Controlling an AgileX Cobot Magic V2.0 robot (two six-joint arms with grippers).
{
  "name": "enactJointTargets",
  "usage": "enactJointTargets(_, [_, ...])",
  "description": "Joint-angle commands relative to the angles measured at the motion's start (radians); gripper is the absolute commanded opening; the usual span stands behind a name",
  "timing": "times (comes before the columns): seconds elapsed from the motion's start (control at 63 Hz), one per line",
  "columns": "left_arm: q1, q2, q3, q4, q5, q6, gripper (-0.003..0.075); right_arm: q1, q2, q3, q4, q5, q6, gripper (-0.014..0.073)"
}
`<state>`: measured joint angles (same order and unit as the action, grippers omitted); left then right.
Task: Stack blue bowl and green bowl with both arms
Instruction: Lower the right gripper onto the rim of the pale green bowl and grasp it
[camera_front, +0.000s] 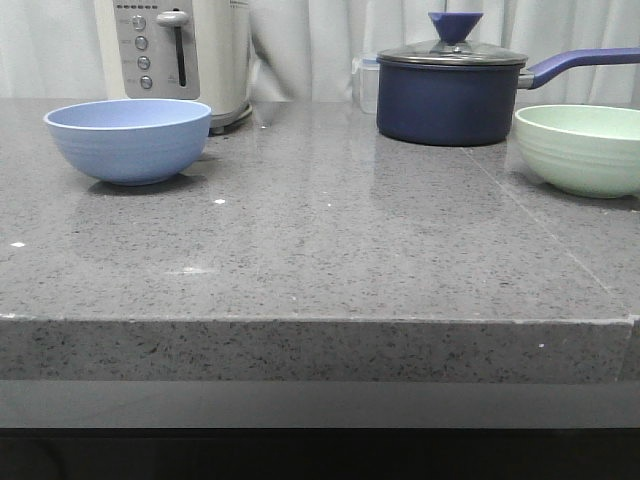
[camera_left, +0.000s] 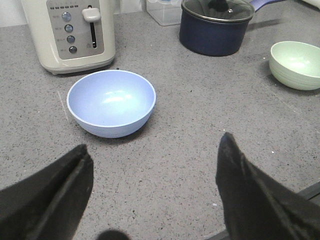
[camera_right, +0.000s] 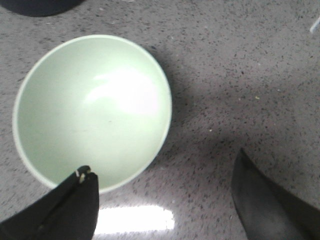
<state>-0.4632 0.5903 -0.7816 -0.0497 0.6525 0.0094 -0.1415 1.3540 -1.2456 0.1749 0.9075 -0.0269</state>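
The blue bowl (camera_front: 129, 139) stands upright and empty at the left of the grey counter; it also shows in the left wrist view (camera_left: 111, 102). The green bowl (camera_front: 581, 148) stands upright and empty at the right edge; it also shows in the left wrist view (camera_left: 296, 64) and fills the right wrist view (camera_right: 92, 110). Neither gripper shows in the front view. My left gripper (camera_left: 152, 160) is open and empty, short of the blue bowl. My right gripper (camera_right: 162, 172) is open and empty above the counter, one fingertip (camera_right: 83, 175) over the green bowl's rim.
A dark navy saucepan (camera_front: 450, 90) with a glass lid and a long handle stands at the back, close beside the green bowl. A cream toaster (camera_front: 180, 55) stands behind the blue bowl. A clear plastic tub (camera_front: 366, 82) sits beside the pan. The counter's front edge (camera_front: 320, 322) is near.
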Motion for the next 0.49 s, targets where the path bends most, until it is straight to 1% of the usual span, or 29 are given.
enactJointTargets(0.0, [-0.007,0.008,-0.024,0.000,-0.071,0.003,0.0511,-0.019,0.034,-0.059,0.041,-0.029,-0.041,0.0563])
enactJointTargets(0.238, [-0.007,0.008,-0.024,0.000,-0.071,0.003,0.0511,-0.019,0.191,-0.125,0.059,-0.031,-0.048,0.0563])
enactJointTargets(0.381, [-0.007,0.008,-0.024,0.000,-0.071,0.003,0.0511,-0.019,0.261,-0.157,0.097,-0.030,-0.078,0.0563])
enactJointTargets(0.429, [-0.007,0.008,-0.024,0.000,-0.071,0.003,0.0511,-0.019,0.278,-0.166,0.111,-0.028,-0.084,0.0547])
enactJointTargets(0.477, [-0.007,0.008,-0.024,0.000,-0.071,0.003,0.0511,-0.019,0.295,-0.175,0.113,-0.025,-0.084,0.0512])
